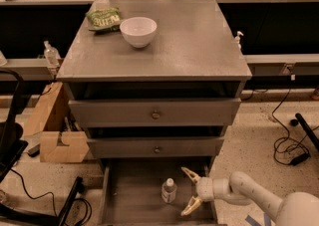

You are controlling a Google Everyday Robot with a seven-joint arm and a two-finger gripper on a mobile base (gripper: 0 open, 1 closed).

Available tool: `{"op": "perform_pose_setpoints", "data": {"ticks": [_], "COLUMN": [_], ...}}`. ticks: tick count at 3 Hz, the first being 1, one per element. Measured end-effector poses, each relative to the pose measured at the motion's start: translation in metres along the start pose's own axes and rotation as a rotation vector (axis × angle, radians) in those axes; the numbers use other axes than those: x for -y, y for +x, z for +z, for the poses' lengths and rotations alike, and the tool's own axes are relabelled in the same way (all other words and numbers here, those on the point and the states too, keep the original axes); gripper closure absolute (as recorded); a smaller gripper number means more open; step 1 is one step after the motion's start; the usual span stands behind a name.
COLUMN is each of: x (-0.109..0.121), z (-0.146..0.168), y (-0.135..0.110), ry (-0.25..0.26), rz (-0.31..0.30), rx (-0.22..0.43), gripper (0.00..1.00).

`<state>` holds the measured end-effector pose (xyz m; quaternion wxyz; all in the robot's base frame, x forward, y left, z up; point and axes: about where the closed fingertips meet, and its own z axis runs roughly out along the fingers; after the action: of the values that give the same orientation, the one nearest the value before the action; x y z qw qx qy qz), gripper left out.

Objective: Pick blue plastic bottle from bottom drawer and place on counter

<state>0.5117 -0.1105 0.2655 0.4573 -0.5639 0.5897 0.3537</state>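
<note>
We log the blue plastic bottle (169,190) standing upright on the floor of the bottom drawer (134,195), a little right of the drawer's centre line. It has a clear body, a white cap and a pale label; the print is too small to read. The drawer is open, a shallow grey tray with low side walls, and its front edge is cut off by the frame. The counter (184,46) is the flat, dull-grey, lightly scuffed top of the same cabinet, well above the bottle. The gripper (187,191) sits low in the drawer just right of the bottle, fingers spread wide and apart from it.
</note>
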Motion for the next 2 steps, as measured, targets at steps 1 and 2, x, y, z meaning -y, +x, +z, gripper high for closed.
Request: {"op": "perform_pose_setpoints", "data": {"ticks": [1, 2], "x": [-0.005, -0.005], "z": [0.036, 0.066], "y": [0.009, 0.012], "ry": [-0.063, -0.118], "rz": [0.018, 0.033], "rx": [0.025, 0.054], "gripper": [0.00, 0.17]}}
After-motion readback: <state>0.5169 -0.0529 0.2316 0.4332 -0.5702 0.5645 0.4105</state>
